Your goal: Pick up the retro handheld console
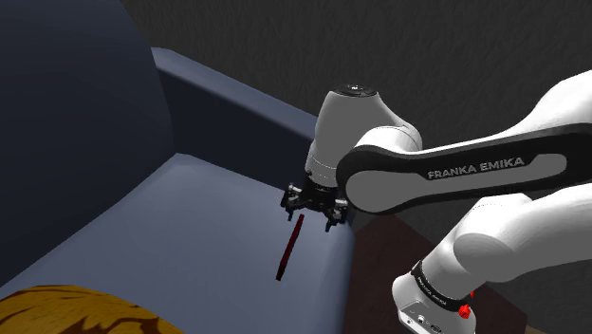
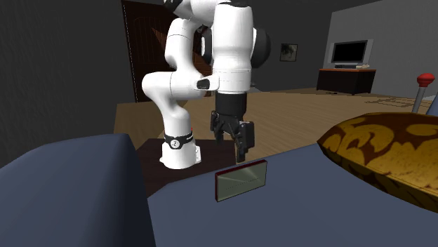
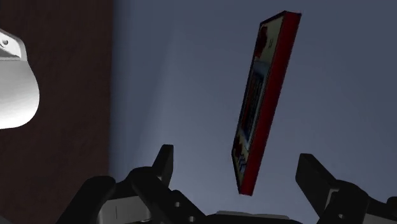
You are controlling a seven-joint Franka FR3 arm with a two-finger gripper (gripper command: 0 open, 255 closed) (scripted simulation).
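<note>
1. End effector (image 3: 236, 159): the black fingers are spread wide. They sit either side of the console without touching it, so nothing is gripped.
2. Retro handheld console (image 3: 264, 95): a thin slab with a red rim, standing on one long edge on the sofa seat. It is just below the fingers and near the seat edge closest to the robot.
3. Risk: the slab looks poorly balanced on soft upholstery and sits slightly askew to the fingers. If one finger reaches it first, it would probably tip flat. A grip on only the top rim might slip.
4. Surface: a dark blue sofa (image 2: 309, 210) with a raised arm. A brown cushion with a gold pattern (image 2: 386, 151) lies near the console.
5. Room: a wooden floor (image 2: 302, 112), a dark door (image 2: 144, 49) behind the arm, and a television (image 2: 349, 52) on a low cabinet far off.
</note>
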